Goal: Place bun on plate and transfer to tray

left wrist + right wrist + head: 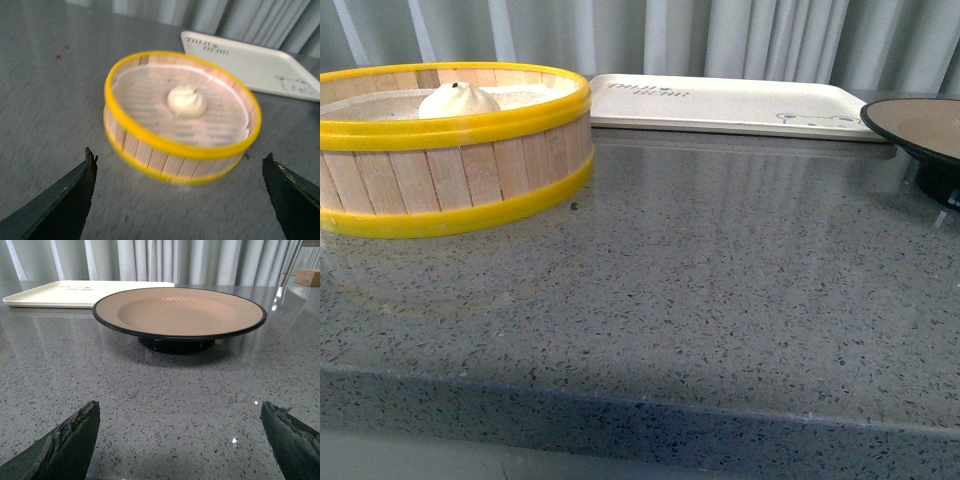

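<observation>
The small white bun lies inside a yellow-rimmed wooden steamer basket at the left of the counter. My left gripper is open, above and short of the basket, with nothing between its fingers. The dark plate with a brownish face and black rim stands empty at the right edge of the front view. In front of it my right gripper is open and apart from it. The off-white tray lies empty at the back.
Everything rests on a grey speckled stone counter whose front edge runs across the bottom of the front view. Pale curtains hang behind the tray. Neither arm shows in the front view.
</observation>
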